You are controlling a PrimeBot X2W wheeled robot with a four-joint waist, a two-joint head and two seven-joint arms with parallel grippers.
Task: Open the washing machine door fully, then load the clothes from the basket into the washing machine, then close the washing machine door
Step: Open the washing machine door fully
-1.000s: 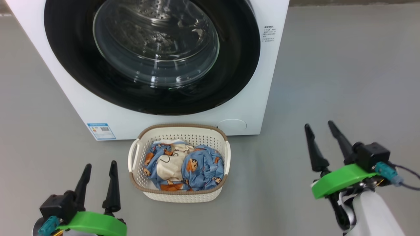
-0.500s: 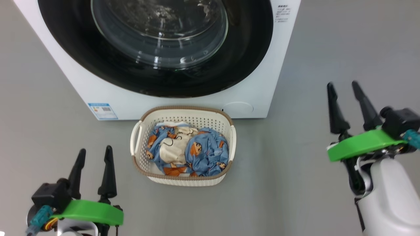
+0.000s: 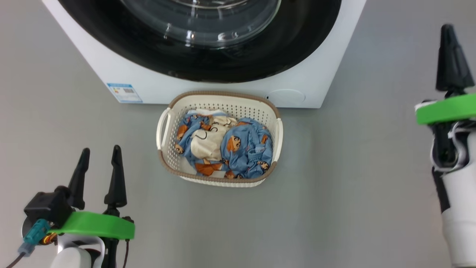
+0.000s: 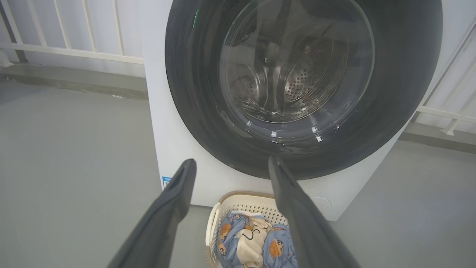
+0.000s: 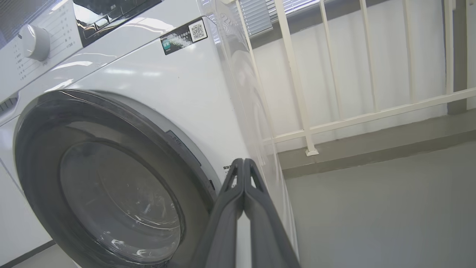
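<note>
My right pincer (image 5: pixel 243 162) is pressed fully shut with nothing in it, tips near the 3 o'clock edge of the washing machine door (image 5: pixel 111 186). The door is not open yet. Left pincer (image 3: pixel 100 149) is spread wide and empty, at 7 o'clock in the head view.

Risks as I judge them:
- The shut tips skid off the glossy rim, so the door stays latched.
- The basket (image 3: pixel 223 104) of clothes (image 3: pixel 230 149) sits at the door's 6 o'clock, and a low arm sweep could knock it.

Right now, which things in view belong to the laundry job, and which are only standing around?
For the job:
washing machine
its closed door
basket
clothes inside the basket

Not for the job:
white railing
control dial
QR sticker
grey floor
</note>
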